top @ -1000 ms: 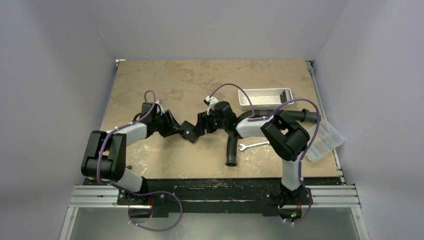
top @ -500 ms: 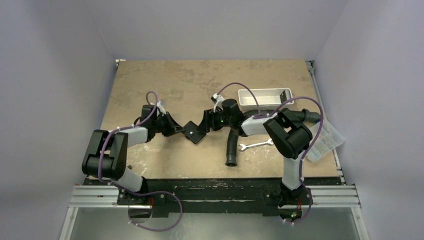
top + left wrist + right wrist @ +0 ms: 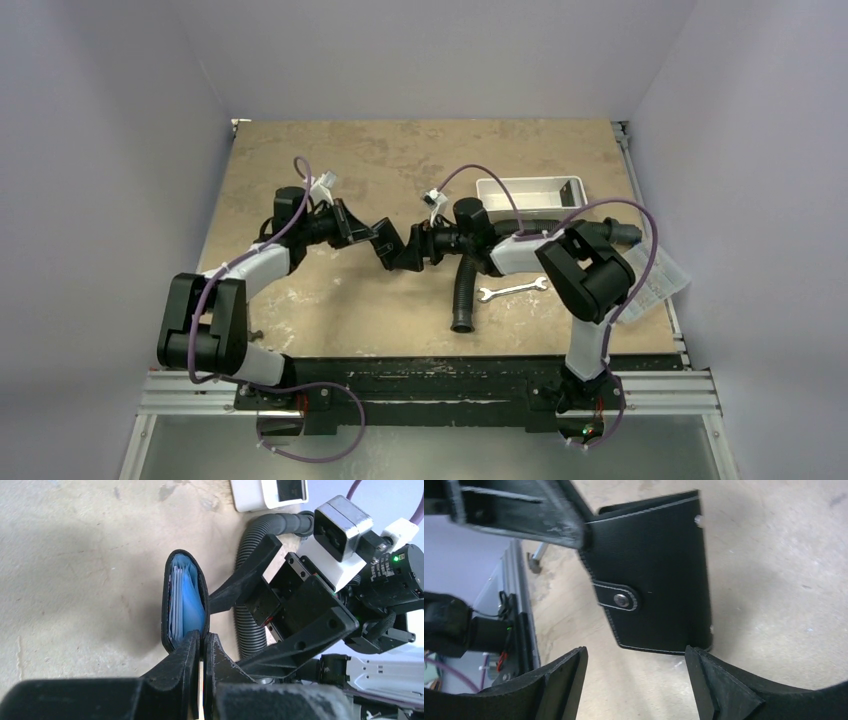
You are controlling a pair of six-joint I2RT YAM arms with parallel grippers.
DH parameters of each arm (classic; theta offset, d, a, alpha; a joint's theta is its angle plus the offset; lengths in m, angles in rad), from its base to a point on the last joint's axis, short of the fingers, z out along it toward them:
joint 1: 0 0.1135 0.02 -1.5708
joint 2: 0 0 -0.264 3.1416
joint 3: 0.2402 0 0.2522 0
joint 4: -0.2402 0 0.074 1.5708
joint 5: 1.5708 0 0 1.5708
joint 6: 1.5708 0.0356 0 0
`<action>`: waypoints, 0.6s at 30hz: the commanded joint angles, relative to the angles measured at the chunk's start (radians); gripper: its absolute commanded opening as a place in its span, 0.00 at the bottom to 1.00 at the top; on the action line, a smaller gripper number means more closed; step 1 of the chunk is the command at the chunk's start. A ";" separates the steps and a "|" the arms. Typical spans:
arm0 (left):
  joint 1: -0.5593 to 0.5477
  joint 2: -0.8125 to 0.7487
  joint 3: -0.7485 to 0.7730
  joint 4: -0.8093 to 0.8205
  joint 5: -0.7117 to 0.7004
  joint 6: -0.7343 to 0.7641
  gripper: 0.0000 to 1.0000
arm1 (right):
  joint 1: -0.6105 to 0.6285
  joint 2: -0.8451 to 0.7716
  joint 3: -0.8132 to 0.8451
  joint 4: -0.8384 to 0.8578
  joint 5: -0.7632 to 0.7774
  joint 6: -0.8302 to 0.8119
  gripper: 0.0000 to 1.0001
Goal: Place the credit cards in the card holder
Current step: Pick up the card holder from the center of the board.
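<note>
The left pincer [image 3: 201, 642] is clenched on the near edge of the black holder [image 3: 165, 610], its two fingers pressed together on it. The holder stands edge-on to that wrist camera and gapes slightly. Plastic sleeves, pale blue and whitish in that view, sit inside it. From above, the holder is between the two pincers, over the middle of the table [image 3: 400, 150]. The right pincer [image 3: 635, 654] is released: its fingers stand wide apart on either side of the holder's lower end, touching nothing. The holder's face toward it shows a strap with a metal stud [image 3: 620, 600]. A ribbed hose [image 3: 465, 290] runs under the right arm, with a wrench [image 3: 513, 289] near it. A white tray [image 3: 525, 195] sits farther back, and a clear box [image 3: 655, 275] at the table's right edge
</note>
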 commanded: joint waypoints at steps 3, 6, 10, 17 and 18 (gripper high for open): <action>0.009 -0.055 0.071 -0.029 0.161 0.107 0.00 | -0.020 -0.117 -0.066 0.174 -0.105 -0.042 0.85; 0.009 -0.078 0.078 -0.056 0.187 0.130 0.00 | -0.071 -0.140 -0.108 0.216 -0.105 -0.026 0.87; 0.008 -0.126 0.058 -0.027 0.217 0.124 0.00 | -0.133 -0.147 -0.154 0.326 -0.167 0.025 0.88; -0.032 -0.156 0.041 0.078 0.290 0.077 0.00 | -0.139 -0.105 -0.174 0.529 -0.302 0.137 0.83; -0.041 -0.158 0.043 0.085 0.296 0.076 0.00 | -0.140 -0.097 -0.181 0.583 -0.318 0.168 0.81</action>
